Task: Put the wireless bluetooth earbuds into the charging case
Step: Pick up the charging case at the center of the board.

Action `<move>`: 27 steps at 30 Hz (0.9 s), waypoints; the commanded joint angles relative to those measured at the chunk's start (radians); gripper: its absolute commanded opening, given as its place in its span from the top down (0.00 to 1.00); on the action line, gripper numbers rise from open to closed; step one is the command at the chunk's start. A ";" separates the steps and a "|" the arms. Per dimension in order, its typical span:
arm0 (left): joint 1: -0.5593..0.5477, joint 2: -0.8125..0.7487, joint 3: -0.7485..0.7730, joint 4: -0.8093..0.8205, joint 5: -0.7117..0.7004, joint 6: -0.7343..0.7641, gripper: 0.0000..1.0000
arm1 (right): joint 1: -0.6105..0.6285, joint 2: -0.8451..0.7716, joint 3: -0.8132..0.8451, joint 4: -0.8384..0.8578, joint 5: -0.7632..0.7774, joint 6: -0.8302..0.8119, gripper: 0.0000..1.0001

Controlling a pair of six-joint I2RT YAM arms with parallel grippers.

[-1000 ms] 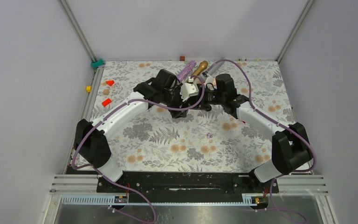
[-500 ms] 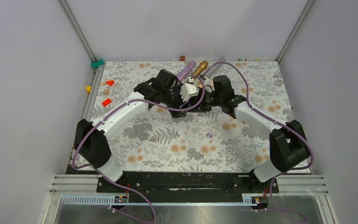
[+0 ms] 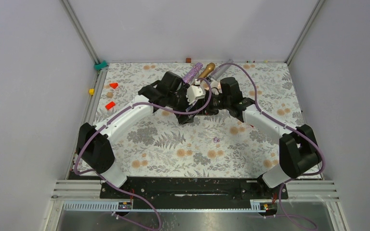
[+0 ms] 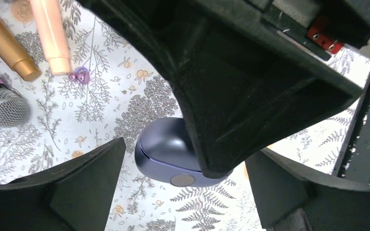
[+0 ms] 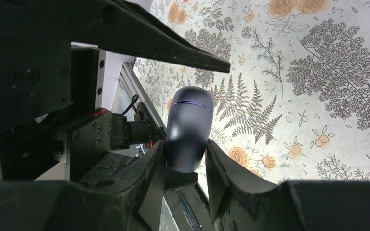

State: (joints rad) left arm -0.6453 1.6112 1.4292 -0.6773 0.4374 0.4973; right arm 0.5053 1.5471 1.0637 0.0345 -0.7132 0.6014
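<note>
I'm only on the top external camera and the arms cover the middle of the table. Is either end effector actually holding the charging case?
Observer: Yes. In the right wrist view, the right end effector pinches the dark charging case by its two sides.
Operator: And the left one?
Observer: The left end effector is open. Its fingers stand on either side of the case, apart from it.
Operator: Is the lid up?
Observer: No, the lid is shut. Its seam shows as a thin closed line around the case.
</note>
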 commanded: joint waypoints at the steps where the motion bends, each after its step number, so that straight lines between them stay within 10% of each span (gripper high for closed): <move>1: 0.001 -0.069 -0.023 0.072 0.024 -0.018 0.01 | 0.003 -0.064 0.057 -0.003 -0.038 -0.060 0.69; 12: 0.127 -0.309 -0.076 0.058 0.275 0.030 0.01 | -0.060 -0.171 0.113 -0.120 -0.046 -0.193 0.71; 27: 0.094 -0.078 0.220 -0.662 0.662 0.542 0.01 | -0.059 -0.331 0.262 -0.519 -0.089 -0.710 0.69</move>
State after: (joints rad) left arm -0.5385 1.4857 1.5547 -1.1397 0.9390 0.8787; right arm 0.4442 1.2602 1.2961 -0.3599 -0.7639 0.0635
